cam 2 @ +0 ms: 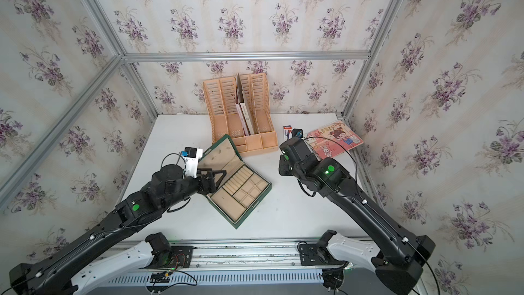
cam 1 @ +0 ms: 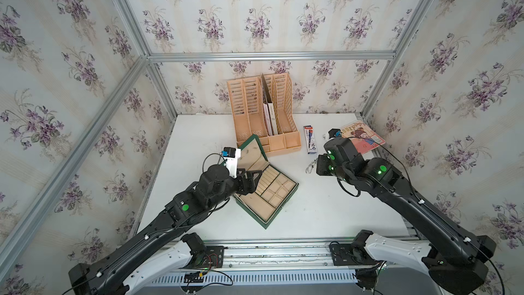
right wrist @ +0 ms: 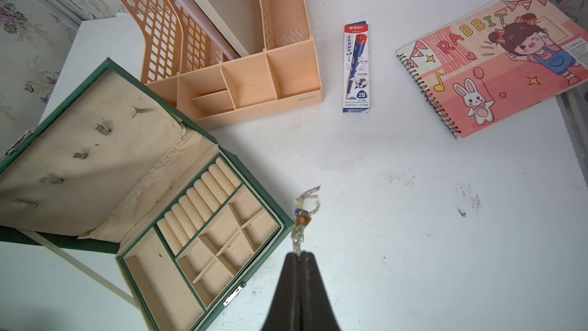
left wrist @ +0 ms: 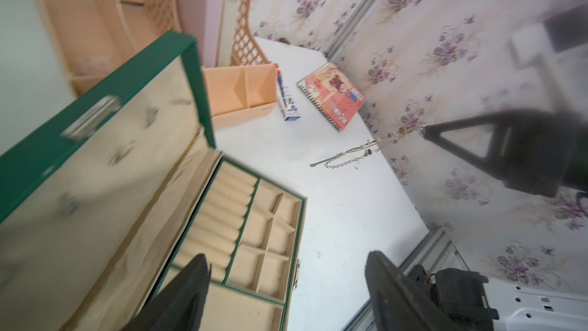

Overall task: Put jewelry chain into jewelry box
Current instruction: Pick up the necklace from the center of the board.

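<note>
White tabletop point(right wrist: 413, 218), lower centre of the right wrist view: right pincer point(right wrist: 299, 254) is clamping shut on the hanging chain point(right wrist: 302, 214), just right of the open box point(right wrist: 152, 269); left pincer point(left wrist: 288, 257) is gaping empty above it. Advisable: carrying slowly, lowering into a compartment.

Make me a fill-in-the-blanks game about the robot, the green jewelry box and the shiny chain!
1. The jewelry chain is pinched by the ____ gripper.
2. The lid of the jewelry box is ____.
3. The big word on the pink notebook is ____.
4. The left gripper holds ____.

Missing words: right (that is the right gripper); open; RABBIT; nothing.
</note>
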`<state>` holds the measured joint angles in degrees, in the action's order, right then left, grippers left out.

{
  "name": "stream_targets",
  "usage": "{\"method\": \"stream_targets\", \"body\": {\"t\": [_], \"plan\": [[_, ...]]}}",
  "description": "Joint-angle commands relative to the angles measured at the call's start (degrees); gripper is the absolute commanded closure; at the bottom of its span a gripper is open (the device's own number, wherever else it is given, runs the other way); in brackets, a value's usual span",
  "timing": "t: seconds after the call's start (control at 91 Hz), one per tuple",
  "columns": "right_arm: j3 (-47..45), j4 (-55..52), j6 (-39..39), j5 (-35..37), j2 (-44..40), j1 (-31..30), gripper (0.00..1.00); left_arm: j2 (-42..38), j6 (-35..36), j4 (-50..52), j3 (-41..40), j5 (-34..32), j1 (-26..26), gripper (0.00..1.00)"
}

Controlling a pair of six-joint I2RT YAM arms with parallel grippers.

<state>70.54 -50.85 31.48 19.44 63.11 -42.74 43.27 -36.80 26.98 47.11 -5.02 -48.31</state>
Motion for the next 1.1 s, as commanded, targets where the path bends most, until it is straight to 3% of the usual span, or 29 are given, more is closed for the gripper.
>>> {"method": "stream_targets", "body": {"t": [0.0, 0.154, 0.231, 0.494, 0.67, 0.879, 1.088], "plan": [[-3.17, 6.36, -0.22, 1.54, -0.97, 0.03, 1.00, -4.23, -12.73, 20.80, -0.02, -11.44, -1.09, 0.25], [-6.11, 9.15, 0.23, 2.00, -1.57, 0.03, 1.00, -6.32, -24.61, 32.94, -2.20, -16.35, -2.05, 0.28], [-6.60, 9.89, 0.48, 2.00, -1.58, 0.03, 1.00, -4.38, -27.81, 34.32, -3.60, -16.62, -2.05, 0.29], [-8.39, 12.51, 2.31, 1.01, -2.35, 0.01, 1.00, 5.05, -30.79, 23.10, -6.92, -12.65, -3.06, 0.29], [-9.96, 13.22, 2.97, 0.41, -3.02, 0.03, 1.00, 9.59, -35.58, 17.35, -8.08, -14.44, -7.94, 0.29], [-11.14, 13.99, 3.01, -0.06, -3.86, 0.05, 1.00, 19.48, -38.82, 14.43, -5.63, -18.48, -14.84, 0.29], [-12.09, 14.29, 2.89, -0.46, -4.51, 0.03, 1.00, 30.27, -40.95, 16.28, -2.73, -17.89, -15.42, 0.36]]}}
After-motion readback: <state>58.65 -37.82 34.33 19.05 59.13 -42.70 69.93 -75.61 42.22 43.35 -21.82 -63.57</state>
